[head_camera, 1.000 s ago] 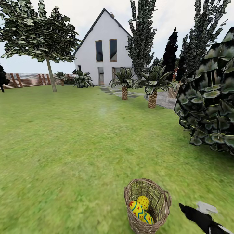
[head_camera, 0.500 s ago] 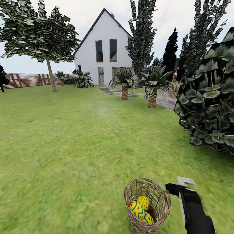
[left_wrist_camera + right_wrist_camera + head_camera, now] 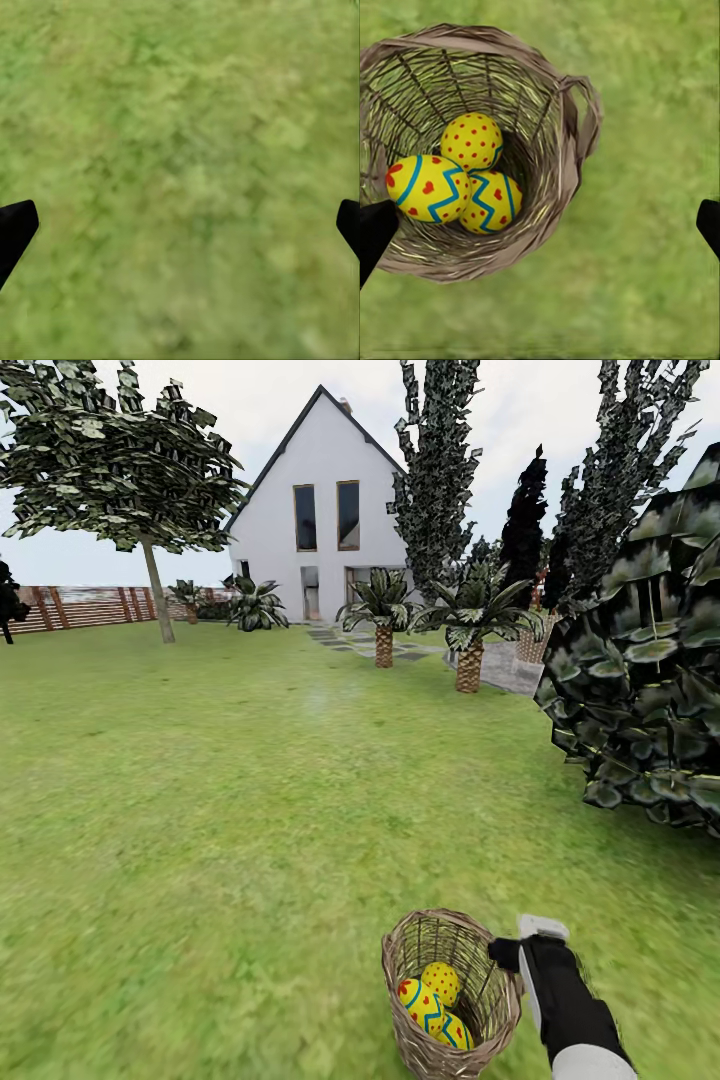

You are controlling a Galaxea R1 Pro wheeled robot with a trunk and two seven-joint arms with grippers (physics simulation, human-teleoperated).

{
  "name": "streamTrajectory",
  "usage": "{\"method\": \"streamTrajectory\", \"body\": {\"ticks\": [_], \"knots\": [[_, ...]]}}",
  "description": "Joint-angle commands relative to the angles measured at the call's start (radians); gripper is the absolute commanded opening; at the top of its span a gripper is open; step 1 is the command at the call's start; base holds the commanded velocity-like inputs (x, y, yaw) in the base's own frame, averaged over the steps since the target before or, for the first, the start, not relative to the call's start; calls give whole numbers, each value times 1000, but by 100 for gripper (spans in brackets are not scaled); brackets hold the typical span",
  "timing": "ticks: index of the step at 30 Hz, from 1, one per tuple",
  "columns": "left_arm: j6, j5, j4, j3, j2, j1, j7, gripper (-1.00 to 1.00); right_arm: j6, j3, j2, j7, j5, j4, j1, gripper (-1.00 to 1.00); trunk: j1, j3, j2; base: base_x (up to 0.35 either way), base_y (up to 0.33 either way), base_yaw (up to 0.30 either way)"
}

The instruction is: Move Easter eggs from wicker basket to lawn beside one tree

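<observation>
The right hand point(image 3: 510, 950) hangs over the basket point(image 3: 455, 990) at its right rim, fingers spread wide with nothing between them. All three eggs point(image 3: 465, 180) sit bunched in the basket's bottom on the lawn point(image 3: 250, 810). The left hand point(image 3: 180, 225) is wide open over bare grass.
</observation>
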Motion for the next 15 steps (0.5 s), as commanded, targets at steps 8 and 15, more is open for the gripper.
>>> {"method": "streamTrajectory", "body": {"ticks": [8, 15], "knots": [[3, -2, -31, 1, 8, 0, -1, 100, 4, -3, -12, -89, 6, 103, -51, 100, 0, -1, -1, 0, 0, 0], [7, -2, -62, 1, 8, 0, 4, 100, 3, -5, -34, -131, 3, 114, -57, 100, 0, -1, -1, 0, 0, 0]]}}
